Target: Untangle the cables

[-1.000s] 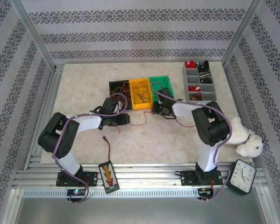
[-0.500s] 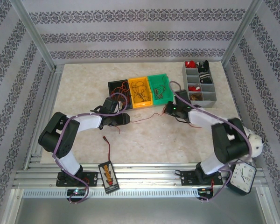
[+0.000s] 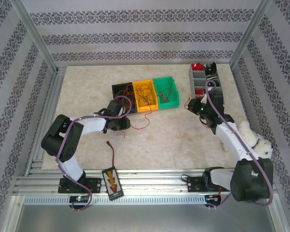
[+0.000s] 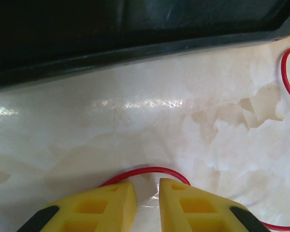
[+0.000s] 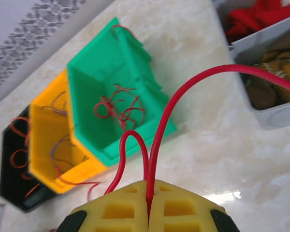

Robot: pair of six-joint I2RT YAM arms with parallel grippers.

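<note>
Working down from the table (image 3: pixel 87 101), pale and glossy, I see three small bins in a row at its middle: a black bin (image 3: pixel 120 90), an orange bin (image 3: pixel 146 104) and a green bin (image 3: pixel 166 99). Off to my right is a grey tray (image 3: pixel 216 99) of compartments. The wires lie curled in the bins; the knot (image 5: pixel 118 110) in the green one looks the tightest.

My right gripper (image 5: pixel 149 186) is pressed together on a red wire (image 5: pixel 183 92). That wire springs up out of the seam in two arcs, one of them reaching over toward the grey tray.

My left gripper (image 4: pixel 147 186) is low on the table just in front of the black bin, its fingers partly open. A red loop (image 4: pixel 150 169) curves round the tips. None of it is pinched.

These wires should weigh almost nothing. I judge them limp along their length yet springy, so they will hold their curls and snag each other. On this slick table they are too thin to scoop up easily. I would take each by a free end or a plain stretch clear of any knot and draw slowly. A sharp pull may tighten the tangle or drag a light bin along.
</note>
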